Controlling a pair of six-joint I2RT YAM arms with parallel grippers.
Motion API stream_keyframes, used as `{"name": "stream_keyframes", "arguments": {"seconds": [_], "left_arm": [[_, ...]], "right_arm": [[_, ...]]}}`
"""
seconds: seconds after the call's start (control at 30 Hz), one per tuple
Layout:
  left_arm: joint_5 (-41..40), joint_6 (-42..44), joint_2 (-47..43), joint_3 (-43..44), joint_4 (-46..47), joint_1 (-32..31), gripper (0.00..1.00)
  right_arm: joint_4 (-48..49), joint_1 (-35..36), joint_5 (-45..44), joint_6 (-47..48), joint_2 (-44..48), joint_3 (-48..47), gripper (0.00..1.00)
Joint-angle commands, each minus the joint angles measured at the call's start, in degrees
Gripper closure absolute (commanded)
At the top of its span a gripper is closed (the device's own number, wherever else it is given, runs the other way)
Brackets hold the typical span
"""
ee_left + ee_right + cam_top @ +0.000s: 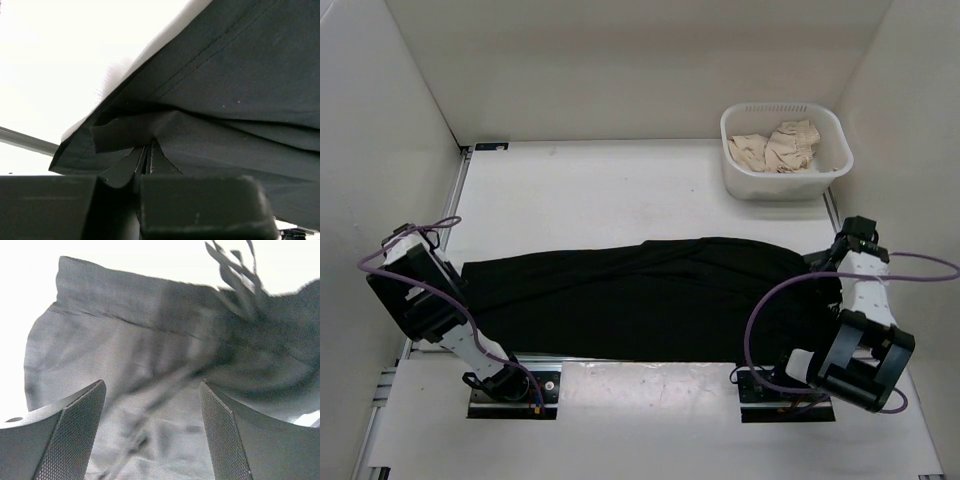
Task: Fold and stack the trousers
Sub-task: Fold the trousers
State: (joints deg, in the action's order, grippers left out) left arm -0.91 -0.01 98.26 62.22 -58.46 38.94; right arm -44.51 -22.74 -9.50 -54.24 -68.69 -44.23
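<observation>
Lying flat across the middle of the desk (620,190), the trousers (640,295) stretch from the left arm to the right one, and they look to be laid leg over leg in one dark band. At the left end the left tool (149,150) has its fingers pressed together on a fold of the trousers' edge. At the right end the right tool (152,385) stands with its fingers apart, the black cloth just ahead of them and nothing between them.

I'd say a fold is being set up, with one end gripped and the other not yet taken. The next move calls for the right tool to go down and pinch its end. Then both ends can be lifted evenly so the cloth doesn't drag or bunch.

Far right, a white basket (770,185) holds some beige cloth (780,145).
</observation>
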Motion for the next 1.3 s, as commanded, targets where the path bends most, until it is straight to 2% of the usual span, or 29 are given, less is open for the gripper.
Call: {"name": "stream_keyframes", "arguments": {"seconds": [0.0,0.13,0.27,0.43,0.5,0.6,0.63,0.73,0.77,0.9,1.1,1.2,1.27], "left_arm": [[-0.41,0.01,-1.92,1.24,1.24,0.17,0.86],[-0.41,0.01,-2.46,1.77,0.72,0.17,0.86],[-1.03,0.01,-2.46,2.91,0.19,0.17,0.86],[-1.03,0.01,-2.46,4.14,-0.34,0.17,0.86],[-1.03,0.01,-2.46,5.28,-0.96,-0.35,0.86],[-1.03,0.01,-2.46,5.81,-1.57,-0.35,0.86],[-1.03,0.01,-2.46,5.81,-2.09,-0.35,0.86],[-1.03,0.01,-2.46,6.86,-2.1,-0.35,0.86],[-1.03,0.01,-2.46,6.87,-2.1,-0.35,0.86],[0.2,0.01,-2.46,11.42,-3.94,-0.35,0.86],[0.2,0.01,-2.46,19.42,-5.79,-0.35,0.86],[-0.32,0.01,-0.8,26.27,-5.79,-0.88,0.86],[-0.85,0.01,0.7,34.43,-6.4,-1.4,0.86]], "right_arm": [[4.7,0.07,-1.66,0.8,-3.64,-9.09,0.21],[6.27,0.07,-2.98,-0.78,-9.87,-14.74,0.18],[7.95,0.07,-3.69,-3.76,-20.75,-19.3,0.17],[7.95,0.07,0.0,-5.87,-33.15,-22.39,0.17],[8.47,0.07,0.0,-6.41,-35.02,-22.39,0.22],[8.48,0.07,-0.87,-5.88,-36.87,-23.01,0.42],[7.87,0.07,-0.87,-4.57,-37.39,-23.01,0.55],[7.86,0.07,-0.27,-2.72,-36.62,-23.62,0.84],[7.86,0.07,-0.26,-1.5,-36.09,-23.62,1.0],[7.86,1.99,0.36,1.76,-31.88,-24.15,1.0],[6.02,5.25,-5.44,6.59,-24.76,-29.24,1.0],[6.02,5.78,-7.28,8.87,-21.76,-33.89,1.0],[5.32,5.78,-7.81,10.11,-20.18,-37.05,1.0]]}}
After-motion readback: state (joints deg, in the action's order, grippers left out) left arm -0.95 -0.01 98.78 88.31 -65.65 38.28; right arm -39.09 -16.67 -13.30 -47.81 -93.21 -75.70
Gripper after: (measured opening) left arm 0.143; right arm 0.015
